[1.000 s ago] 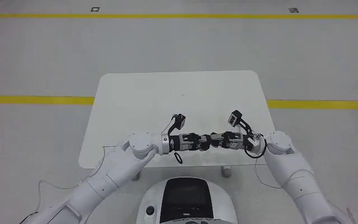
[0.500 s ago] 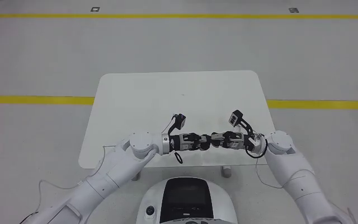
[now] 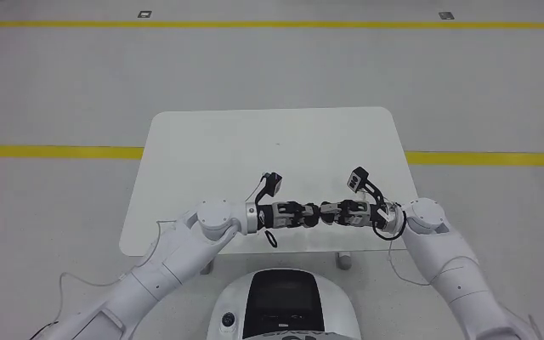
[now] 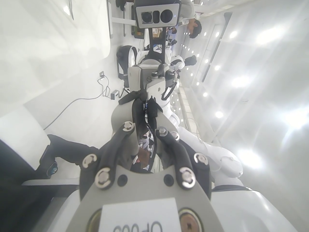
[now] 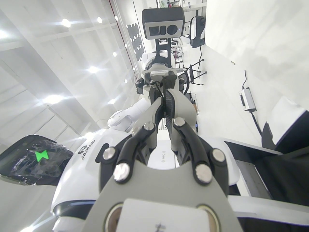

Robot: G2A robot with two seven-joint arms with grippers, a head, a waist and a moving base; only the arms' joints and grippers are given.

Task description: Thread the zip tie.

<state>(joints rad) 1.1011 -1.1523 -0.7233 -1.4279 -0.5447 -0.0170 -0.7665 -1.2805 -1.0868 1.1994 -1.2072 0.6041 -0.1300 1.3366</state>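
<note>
Midair, zip tie (image 5: 165, 101) between right fingers (image 5: 174, 106)

The right pincer (image 5: 165, 98) is clamped on a thin black zip tie (image 5: 161, 91).

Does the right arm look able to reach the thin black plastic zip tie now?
Probably yes: the right pincer and the left pincer meet tip to tip, both closed on the thin black plastic zip tie; nothing stands between.

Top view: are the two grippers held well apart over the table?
No, the left gripper and right gripper meet tip to tip above the table's near edge, the zip tie held between them.
</note>
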